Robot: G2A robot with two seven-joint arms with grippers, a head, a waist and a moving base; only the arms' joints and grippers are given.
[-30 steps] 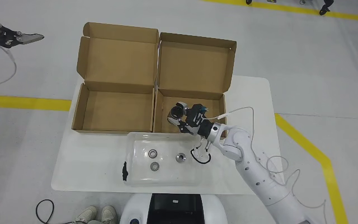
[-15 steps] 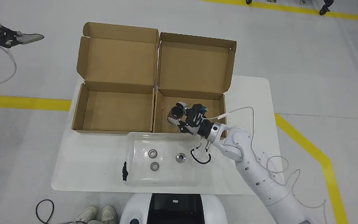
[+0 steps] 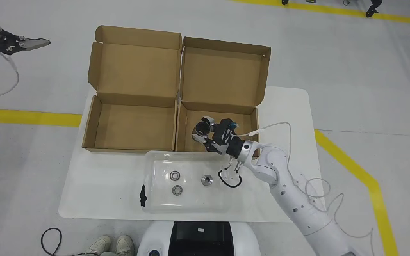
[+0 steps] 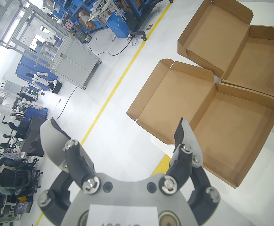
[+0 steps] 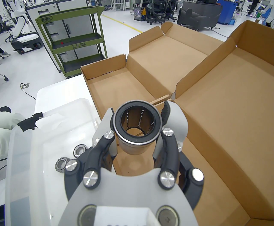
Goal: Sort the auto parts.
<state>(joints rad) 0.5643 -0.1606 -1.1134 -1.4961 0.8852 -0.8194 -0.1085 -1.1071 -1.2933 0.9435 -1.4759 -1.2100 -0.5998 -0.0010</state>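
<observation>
The right pincer [image 5: 138,114] is clenched across the barrel of a cylindrical bearing [image 5: 133,147], a metal sleeve with black end rings whose open bore faces up toward the wrist. This sideways grip leaves the part free to fall straight down when let go. It hangs over the near left corner of the right cardboard box [image 3: 221,111], just past the box's front wall. That reads as the drop-off step, with this box chosen for the large sleeves. The left cardboard box [image 3: 131,125] touches it side by side along the far half of the desk [image 3: 288,128], both lids folded back, presumably so nothing blocks a drop from above. At the desk's near edge sits a clear plastic bin [image 3: 192,200] holding three smaller ring bearings [image 3: 177,189] that await sorting, so the task looks barely begun. The left pincer [image 4: 117,128] is released and grasps nothing. It hangs well off the desk's far left corner, over the floor and out of the working arm's way. The desk is plain white. Around it lie a pale floor with yellow lines [image 3: 38,117], a green cart [image 5: 70,49] and blue shelving [image 4: 119,19] in a busy workshop.
</observation>
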